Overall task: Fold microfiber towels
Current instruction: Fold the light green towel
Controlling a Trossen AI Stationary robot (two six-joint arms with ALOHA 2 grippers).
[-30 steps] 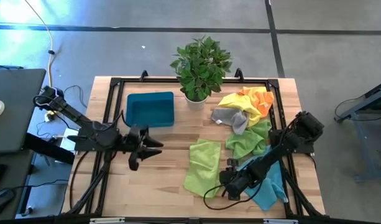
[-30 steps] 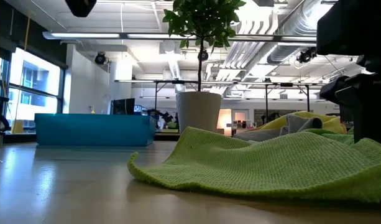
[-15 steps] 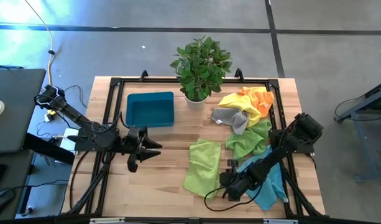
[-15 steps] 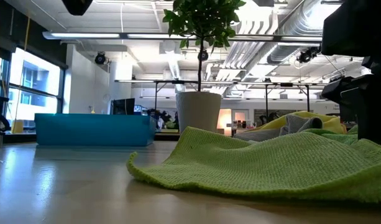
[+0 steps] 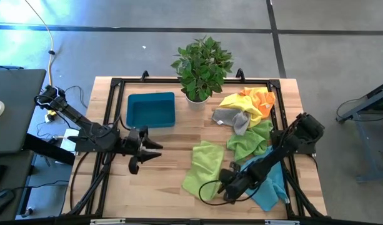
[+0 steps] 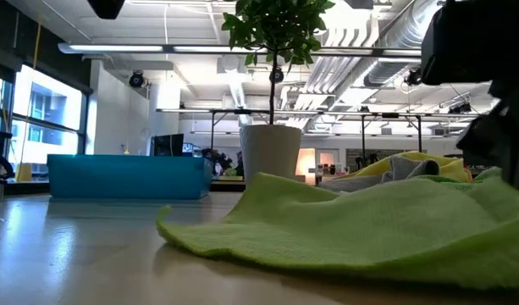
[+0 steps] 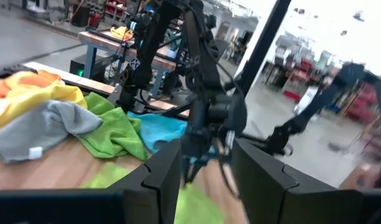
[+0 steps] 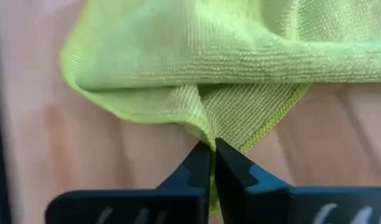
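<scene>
- Near the table's front edge, my right gripper (image 8: 210, 151) is pinching the lime green towel (image 5: 200, 169) by its edge, fingers closed tight on the fabric.
- My left gripper (image 5: 147, 150) is hovering partly open beside the blue tray (image 5: 151, 109), gripping nothing.
- Other towels (image 5: 247, 115) are lying heaped near the potted plant (image 5: 201, 62).

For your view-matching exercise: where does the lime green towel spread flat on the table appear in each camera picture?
High view: lime green towel, right of centre, near front edge.
Low view: fills the foreground.
Left wrist view: a sliver at the bottom.
Right wrist view: fills the upper part, its edge pinched by the right pincer.
Shared landmark: the right pincer, at the towel's edge.
</scene>
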